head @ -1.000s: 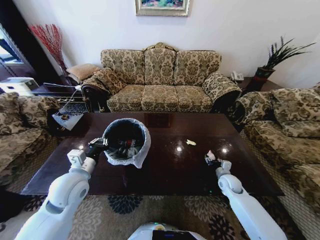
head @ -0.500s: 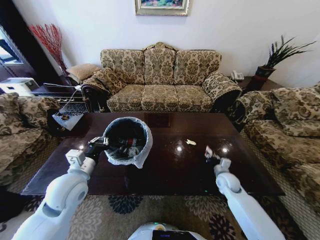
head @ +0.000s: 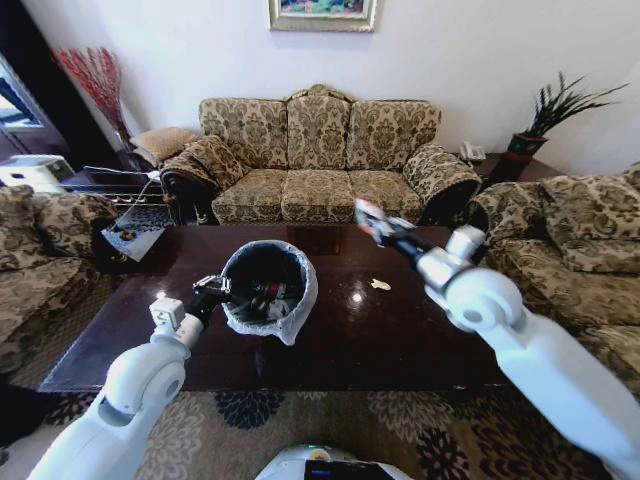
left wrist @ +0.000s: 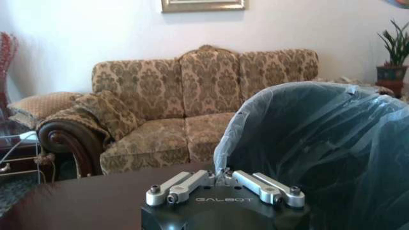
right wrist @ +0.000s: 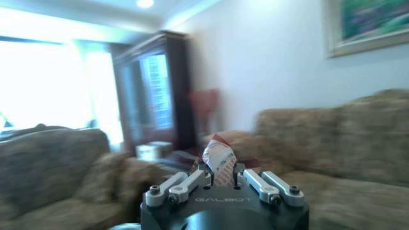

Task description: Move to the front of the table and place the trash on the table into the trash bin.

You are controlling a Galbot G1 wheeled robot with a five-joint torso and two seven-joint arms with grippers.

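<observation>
Left gripper (head: 212,291): closed on the bag-lined rim of the trash bin (head: 268,290), at its left side.
Trash bin: tilted on the table (head: 330,335), mouth toward the robot; red-capped bottle (head: 272,291) lies inside.
Yellowish scrap (head: 381,285): on the tabletop, right of the bin, well apart from it.
Right gripper (head: 376,225): raised above the table's far half, right of the bin; clamped on a red-and-white wrapper (right wrist: 219,163).
Sofa (head: 320,160): beyond the table's far edge.
</observation>
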